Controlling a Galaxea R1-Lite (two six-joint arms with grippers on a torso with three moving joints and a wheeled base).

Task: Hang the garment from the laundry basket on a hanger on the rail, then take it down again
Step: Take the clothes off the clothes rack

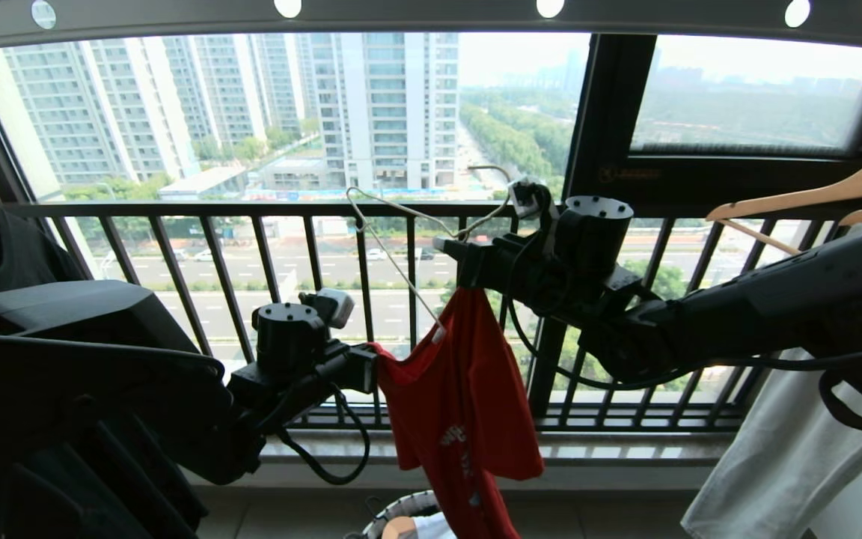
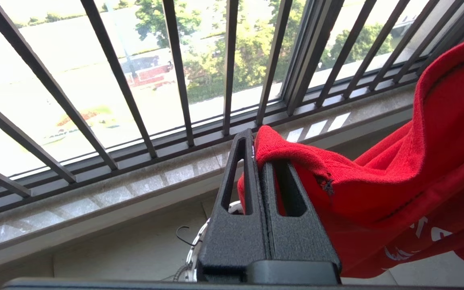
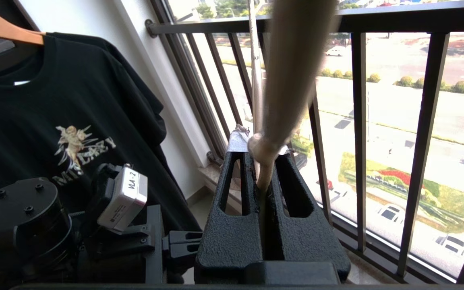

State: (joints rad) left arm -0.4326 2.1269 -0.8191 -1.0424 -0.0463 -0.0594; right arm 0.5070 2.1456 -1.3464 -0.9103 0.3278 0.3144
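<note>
Where readable, "VLA-2" marks the left end effector's (image 3: 183, 243) camera tag (image 3: 129, 187)

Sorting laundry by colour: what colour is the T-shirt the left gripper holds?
Bright red T-shirt with white lettering, clearest in the left wrist view.

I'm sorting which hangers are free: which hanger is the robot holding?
The thin white wire hanger, clamped in the right tool with the red T-shirt on it. The wooden hangers are thick and hang untouched at the sides.
</note>
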